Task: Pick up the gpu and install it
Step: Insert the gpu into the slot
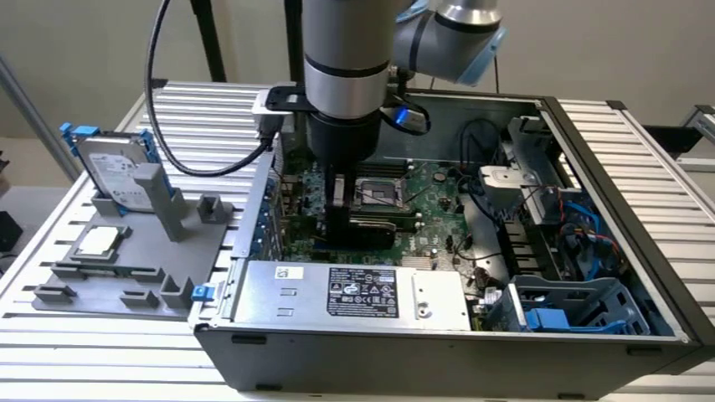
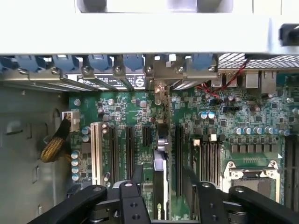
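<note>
While the gpu (image 2: 159, 179) is held edge-on, clamped in the gripper (image 2: 161, 200) above the motherboard (image 2: 224, 126) slots, slight misalignment could jam its connector against the slot wall.

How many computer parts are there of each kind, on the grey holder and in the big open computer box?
Hard drive with blue rails, standing in the grey holder: 1
Processor chip, lying on the grey holder: 1
Gpu, edge-on over the motherboard slots: 1
Power supply, in the computer case: 1
Total: 4
</note>
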You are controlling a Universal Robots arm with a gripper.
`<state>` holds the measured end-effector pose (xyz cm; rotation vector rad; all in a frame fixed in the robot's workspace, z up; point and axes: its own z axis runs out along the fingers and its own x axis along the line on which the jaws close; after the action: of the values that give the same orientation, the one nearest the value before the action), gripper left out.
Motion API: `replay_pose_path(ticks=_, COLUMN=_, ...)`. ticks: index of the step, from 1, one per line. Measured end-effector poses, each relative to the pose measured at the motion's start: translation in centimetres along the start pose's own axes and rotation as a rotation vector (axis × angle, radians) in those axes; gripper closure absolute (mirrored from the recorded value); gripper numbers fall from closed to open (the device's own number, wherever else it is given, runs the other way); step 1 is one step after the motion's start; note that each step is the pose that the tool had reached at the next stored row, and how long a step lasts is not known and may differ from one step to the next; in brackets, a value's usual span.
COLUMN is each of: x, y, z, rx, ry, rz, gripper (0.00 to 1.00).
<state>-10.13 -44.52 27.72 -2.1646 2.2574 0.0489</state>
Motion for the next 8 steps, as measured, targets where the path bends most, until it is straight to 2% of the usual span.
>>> replay_pose_path(ticks=3, x=0.0, y=0.02, z=-1.38, rx=0.0001, ry=-0.0002, rz=0.000, gripper=0.00)
replay_pose_path(ticks=4, x=-0.1, y=0.02, z=-1.83, rx=-0.0001, ry=0.0002, rz=0.000, gripper=1.00)
replay_pose_path(ticks=6, x=-0.1, y=0.03, z=-2.36, rx=-0.0001, ry=-0.0001, rz=0.000, gripper=1.00)
replay_pose_path(ticks=8, x=-0.1, y=0.03, z=-2.47, rx=0.0000, ry=-0.0004, rz=0.000, gripper=1.00)
